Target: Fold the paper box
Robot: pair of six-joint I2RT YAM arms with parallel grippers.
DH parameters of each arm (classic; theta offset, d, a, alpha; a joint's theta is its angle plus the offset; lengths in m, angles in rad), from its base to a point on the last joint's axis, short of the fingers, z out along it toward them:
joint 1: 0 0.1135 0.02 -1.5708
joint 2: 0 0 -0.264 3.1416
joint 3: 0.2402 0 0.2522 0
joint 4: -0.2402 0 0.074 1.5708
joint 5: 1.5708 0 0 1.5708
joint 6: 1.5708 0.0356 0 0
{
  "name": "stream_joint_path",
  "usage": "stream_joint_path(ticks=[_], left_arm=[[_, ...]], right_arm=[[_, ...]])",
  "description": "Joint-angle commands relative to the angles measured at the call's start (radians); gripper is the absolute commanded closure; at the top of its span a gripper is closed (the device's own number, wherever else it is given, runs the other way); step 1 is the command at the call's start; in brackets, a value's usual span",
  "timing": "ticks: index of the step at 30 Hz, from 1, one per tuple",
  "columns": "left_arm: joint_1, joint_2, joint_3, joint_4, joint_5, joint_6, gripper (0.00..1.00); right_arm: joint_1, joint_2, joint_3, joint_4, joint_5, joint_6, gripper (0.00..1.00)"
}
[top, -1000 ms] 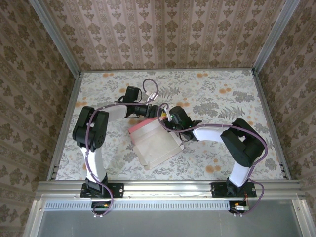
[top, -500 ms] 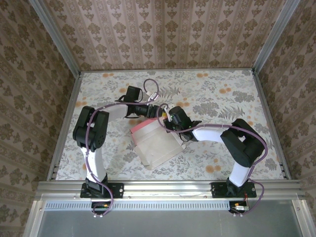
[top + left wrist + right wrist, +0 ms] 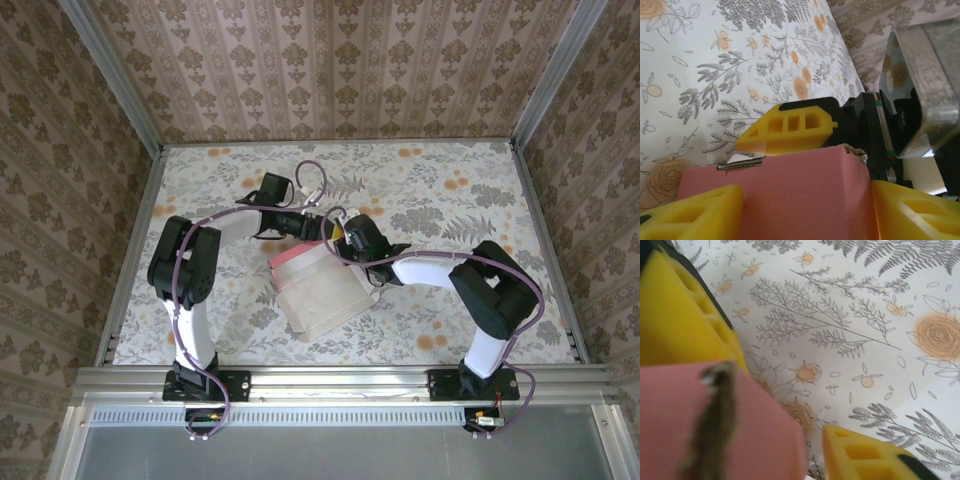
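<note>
From above, one salmon-pink paper box mid-table, left gripper and right gripper at its twelve o'clock edge, left wrist, two yellow fingers apart astride the box's edge, right wrist, two fingers parted, box at eight o'clock.

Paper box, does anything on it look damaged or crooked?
The paper box lies skewed to the table edges, and its pink panel shows a ragged, frayed-looking corner in the left wrist view; a blurred dark streak crosses it in the right wrist view.

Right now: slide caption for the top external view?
Left end effector and right end effector meet at the far edge of the paper box on the floral table.
</note>
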Motion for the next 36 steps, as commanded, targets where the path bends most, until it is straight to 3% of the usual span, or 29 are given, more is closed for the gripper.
stream_joint_path(ticks=[1, 16, 19, 26, 36], left_arm=[[-0.018, -0.05, 0.024, -0.053, -0.023, 0.053, 0.32], [-0.017, -0.078, 0.104, -0.118, -0.13, 0.074, 0.21], [-0.031, -0.107, 0.126, -0.205, -0.202, 0.139, 0.17], [-0.119, -0.127, 0.26, -0.494, -0.449, 0.288, 0.17], [-0.222, 0.003, 0.476, -0.732, -0.691, 0.351, 0.23]], right_arm=[[-0.008, -0.059, -0.037, -0.011, -0.025, 0.027, 0.65], [-0.044, -0.291, -0.207, -0.084, -0.202, 0.067, 0.41], [-0.06, -0.381, -0.253, -0.122, -0.25, 0.138, 0.33], [-0.093, -0.63, -0.339, -0.227, -0.357, 0.262, 0.0], [-0.206, -0.909, -0.402, -0.383, -0.419, 0.31, 0.0]])
